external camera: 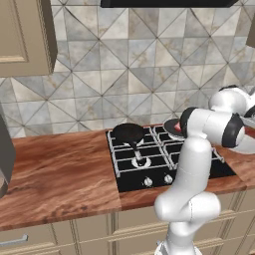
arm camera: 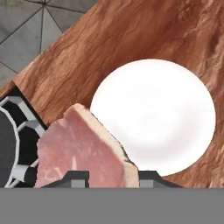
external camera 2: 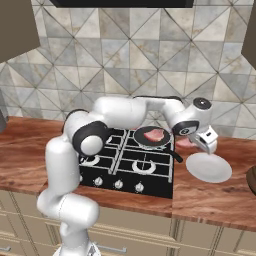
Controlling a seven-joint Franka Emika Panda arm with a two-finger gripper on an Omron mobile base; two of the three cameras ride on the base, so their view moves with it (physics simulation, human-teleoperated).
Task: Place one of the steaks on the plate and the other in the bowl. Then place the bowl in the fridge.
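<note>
Gripper clamped on a steak, holding it above the wooden desk (just beside the stove), the white plate just right of it.

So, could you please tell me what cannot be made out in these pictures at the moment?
- Bowl: right base view, cut off by the right edge; its inside is not visible.
- Steak in the gripper: hand view, lower part hidden by the fingertips.
- Second steak in the pan: left base view, mostly hidden behind the arm.
- Plate: left base view, blocked by the arm.
</note>
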